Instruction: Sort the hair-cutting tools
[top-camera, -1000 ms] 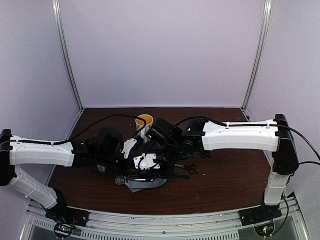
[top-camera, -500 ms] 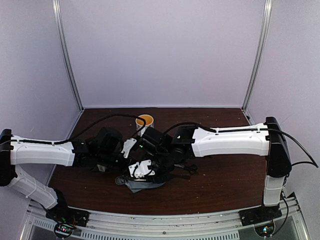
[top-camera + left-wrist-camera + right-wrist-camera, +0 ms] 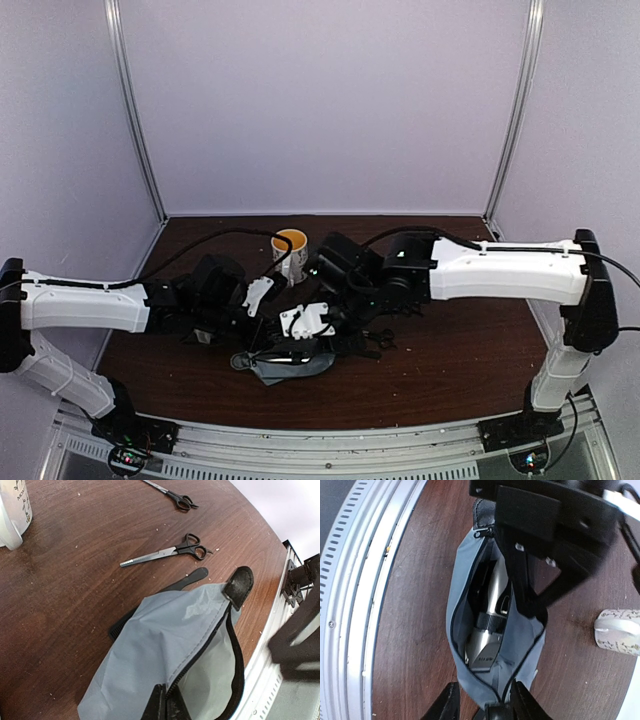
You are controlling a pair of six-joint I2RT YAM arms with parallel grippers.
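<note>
My left arm (image 3: 85, 305), lower left, and right arm (image 3: 500, 272), right of centre, wear white shells over black joints, trailing looped black cables (image 3: 215, 238); green and red lights glow at both bases (image 3: 130, 452); the right gripper (image 3: 482, 707) is black.

Clipper (image 3: 487, 630) lies inside the pouch (image 3: 165, 645) on the surface (image 3: 65, 595), comb (image 3: 192, 577) partly under the pouch, scissors (image 3: 165, 554) just beyond the comb, second scissors (image 3: 172, 494) farther out, mug (image 3: 12, 510) well apart from them all.
</note>
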